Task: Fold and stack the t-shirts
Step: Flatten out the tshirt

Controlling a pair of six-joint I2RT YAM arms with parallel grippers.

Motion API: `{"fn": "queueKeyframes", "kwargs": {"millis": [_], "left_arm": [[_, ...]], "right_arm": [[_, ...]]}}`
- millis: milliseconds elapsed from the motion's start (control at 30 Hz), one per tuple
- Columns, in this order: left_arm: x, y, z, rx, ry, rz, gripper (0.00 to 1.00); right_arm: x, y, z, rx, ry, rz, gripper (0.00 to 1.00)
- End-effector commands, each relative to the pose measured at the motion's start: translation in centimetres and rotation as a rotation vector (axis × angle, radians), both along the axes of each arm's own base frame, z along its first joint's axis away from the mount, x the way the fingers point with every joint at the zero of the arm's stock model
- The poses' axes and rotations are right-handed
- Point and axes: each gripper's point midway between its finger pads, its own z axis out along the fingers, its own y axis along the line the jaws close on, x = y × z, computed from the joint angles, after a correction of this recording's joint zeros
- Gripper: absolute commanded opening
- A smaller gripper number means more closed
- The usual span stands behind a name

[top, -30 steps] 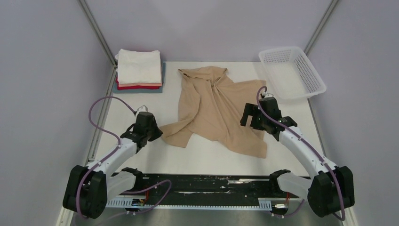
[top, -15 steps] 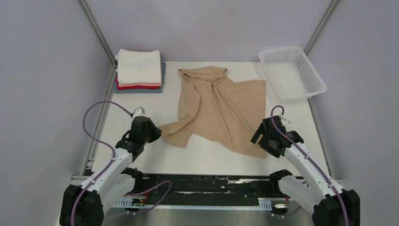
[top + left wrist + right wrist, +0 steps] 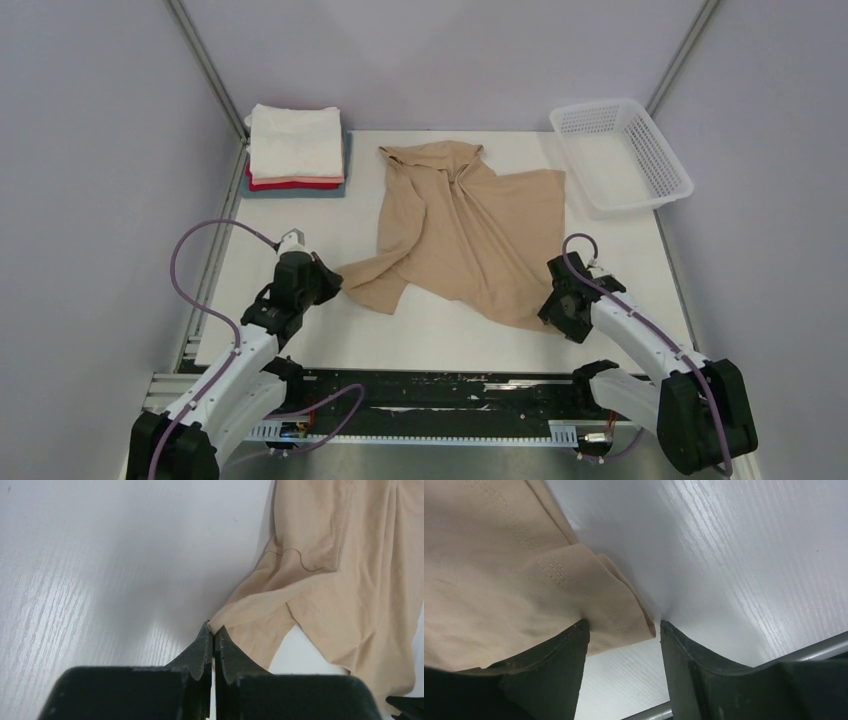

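Observation:
The tan t-shirt (image 3: 462, 230) lies crumpled and partly spread on the middle of the white table. My left gripper (image 3: 328, 281) is at the shirt's near left corner, and in the left wrist view its jaws (image 3: 214, 628) are shut on the tip of that hem corner (image 3: 235, 614). My right gripper (image 3: 553, 300) is low at the shirt's near right corner. In the right wrist view it (image 3: 623, 627) is open, with the folded hem corner (image 3: 614, 615) between its fingers. A stack of folded t-shirts (image 3: 296, 150), cream-white on top with pink, red and grey-blue under it, sits at the back left.
A white plastic mesh basket (image 3: 620, 155) stands at the back right, overhanging the table edge. The table's metal front rail (image 3: 430, 385) runs between the arm bases. Grey walls close in both sides.
My right arm has drawn back from over the shirt's right side and come down at its near right corner. My left arm has risen slightly, staying at the left corner.

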Motion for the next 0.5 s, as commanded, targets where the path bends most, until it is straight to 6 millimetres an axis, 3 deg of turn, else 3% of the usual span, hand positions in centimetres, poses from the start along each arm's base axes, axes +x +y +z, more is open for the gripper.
{"fn": "queueKeyframes", "kwargs": {"millis": [0, 233, 333, 400, 467], "left_arm": [[0.3, 0.4, 0.4, -0.007, -0.023, 0.028, 0.0], [0.4, 0.5, 0.4, -0.006, -0.025, 0.038, 0.0], [0.4, 0.4, 0.4, -0.01, -0.029, 0.033, 0.0], [0.5, 0.1, 0.5, -0.02, -0.036, 0.025, 0.0], [1.0, -0.2, 1.2, -0.035, -0.064, 0.016, 0.0]], "right_arm": [[0.7, 0.6, -0.6, 0.022, -0.015, 0.006, 0.54], [1.7, 1.5, -1.0, 0.054, -0.031, 0.058, 0.35], [2.4, 1.7, -1.1, 0.047, -0.038, 0.089, 0.17], [3.6, 1.6, -0.5, 0.033, -0.076, 0.108, 0.01], [5.9, 2.1, 1.3, 0.032, -0.161, 0.151, 0.0]]}}
